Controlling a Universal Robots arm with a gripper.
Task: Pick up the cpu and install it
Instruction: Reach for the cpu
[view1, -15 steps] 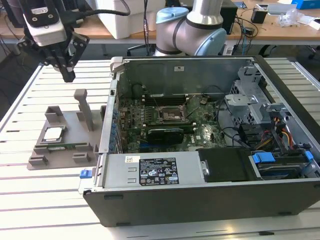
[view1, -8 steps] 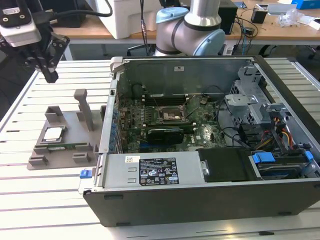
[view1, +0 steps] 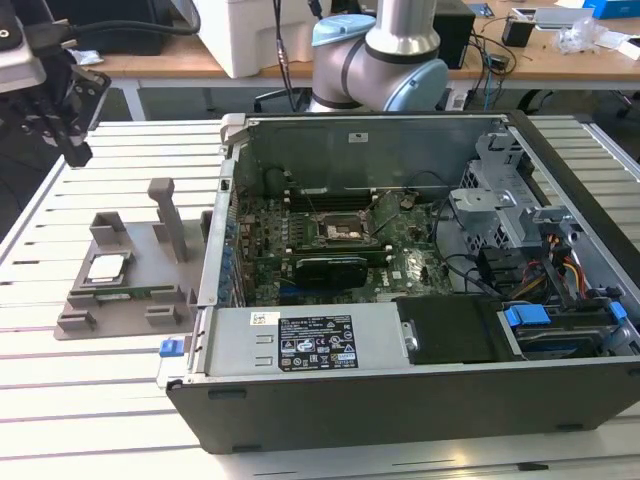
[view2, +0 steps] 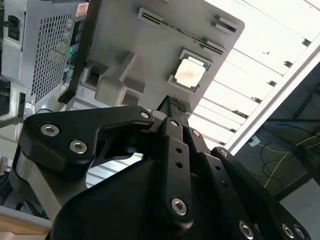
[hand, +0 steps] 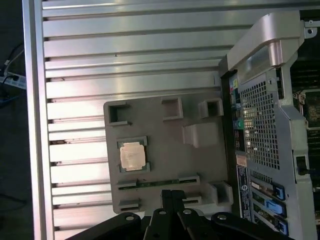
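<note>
Slatted table (view1: 100, 400) | cpu (hand: 133, 156) in grey tray (hand: 165, 132) | fingers (view2: 176, 112) clenched, empty | exterior view: open pc case (view1: 400, 380)

Robotics lab: a robot arm (view1: 385, 50) stands at a slotted aluminium worktop (view1: 100, 400) bearing an opened computer case (view1: 400, 410), with cable-strewn desks (view1: 150, 65) behind.

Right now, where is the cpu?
The cpu lies in a grey holder tray on the exterior view's left, beside the open computer case.
</note>
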